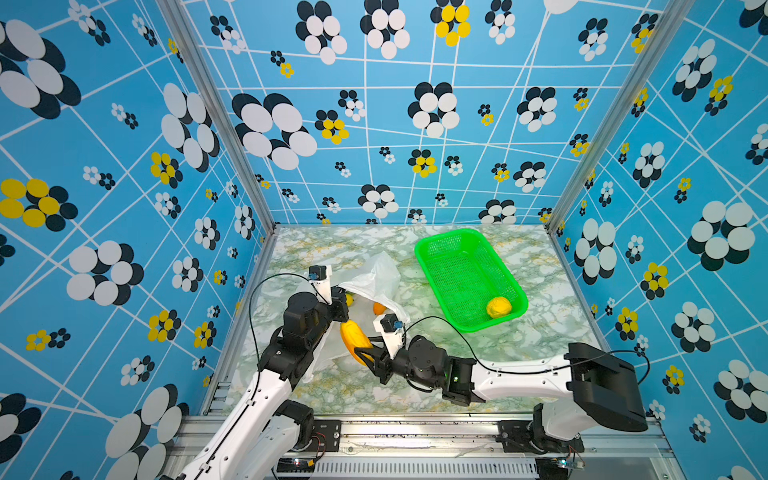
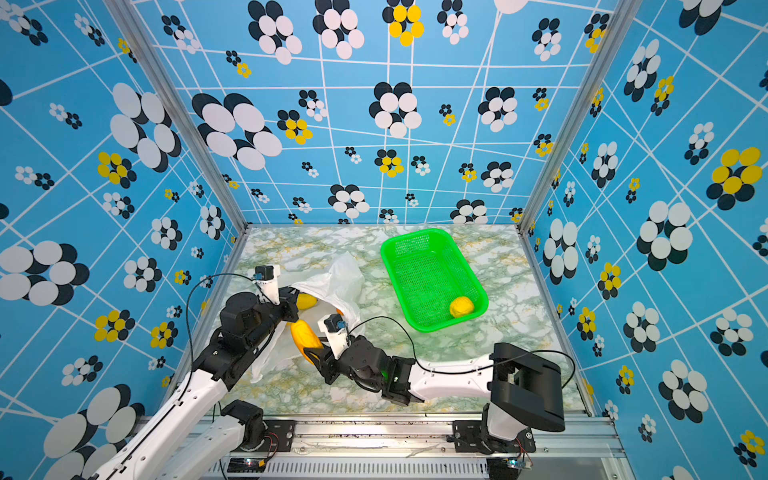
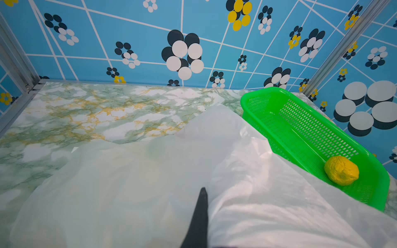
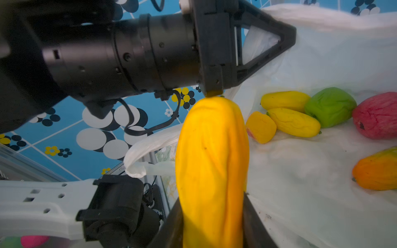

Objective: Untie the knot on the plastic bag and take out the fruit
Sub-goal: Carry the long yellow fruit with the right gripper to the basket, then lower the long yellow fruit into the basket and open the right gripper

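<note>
Knot: no tie is showing anywhere. The plastic bag [image 1: 376,276] is lying with its mouth gaping at about 10 o'clock of the counter [image 1: 540,357] in both top views, and a handle strip [image 4: 148,148] is hanging loose in the right wrist view, so the untying is reading as done. The left hand [image 1: 344,309] is standing fully closed, pinching the bag's upper film at the mouth and holding it lifted (its one visible finger [image 3: 199,214] is poking up against draped white film in the left wrist view). The right hand [image 1: 366,358] is standing partly closed, jaws clamping the near end of a long yellow fruit [image 1: 353,337] at the bag's lip, about 8 o'clock of the counter; whether it is clearing the bag's floor I cannot tell. The green basket [image 1: 426,259] is sitting at 1 o'clock, apart from the bag, carrying one round yellow fruit [image 1: 498,307] in its 5 o'clock corner. Lying inside the bag, per the right wrist view: a yellow oval [image 4: 284,101], a second yellow oval [image 4: 294,123], a small orange piece [image 4: 261,126], a green fruit [image 4: 329,106], a pinkish-red fruit [image 4: 376,116] and a green-orange fruit [image 4: 376,169]. Judgement: one delivered, one in the grip, six waiting; the unloading is looking early.
</note>
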